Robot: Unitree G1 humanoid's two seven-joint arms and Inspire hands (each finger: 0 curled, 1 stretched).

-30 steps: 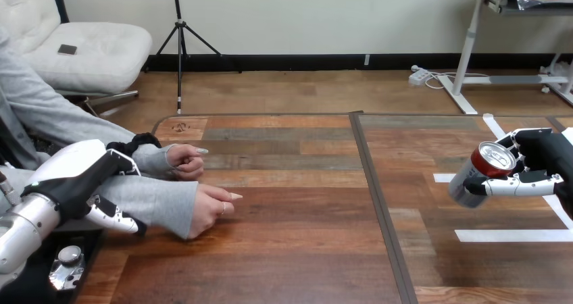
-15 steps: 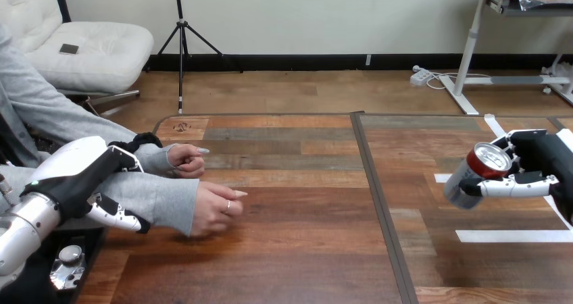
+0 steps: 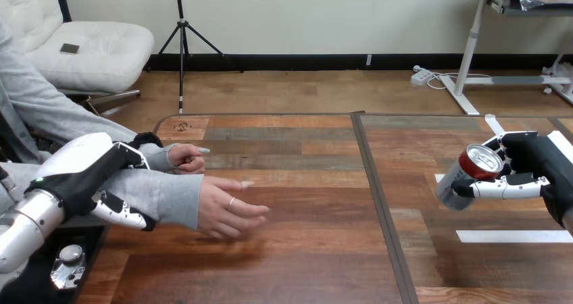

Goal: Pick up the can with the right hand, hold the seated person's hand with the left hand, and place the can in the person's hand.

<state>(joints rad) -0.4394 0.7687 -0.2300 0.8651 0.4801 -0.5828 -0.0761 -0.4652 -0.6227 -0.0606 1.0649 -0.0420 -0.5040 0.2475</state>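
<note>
A can [image 3: 467,176] with a red band and silver top hangs tilted above the table's right side, and my right hand [image 3: 537,165] is shut on it. At the left, my left hand [image 3: 91,169] is curled round the person's grey-sleeved forearm [image 3: 159,194], thumb beneath and fingers over the top. Beyond that sleeve the person's near hand [image 3: 228,207] stretches out over the table with loosely spread fingers. The person's far hand [image 3: 185,158] rests on the table behind it.
The wooden table [image 3: 304,250] has a dark seam [image 3: 378,203] running front to back and white tape strips [image 3: 513,236] at the right. A small metal object [image 3: 66,267] lies on a black surface at the bottom left.
The person's near hand has slid rightward and its fingers have opened out. My right hand with the can has drifted slightly left. My left hand stays on the forearm.
</note>
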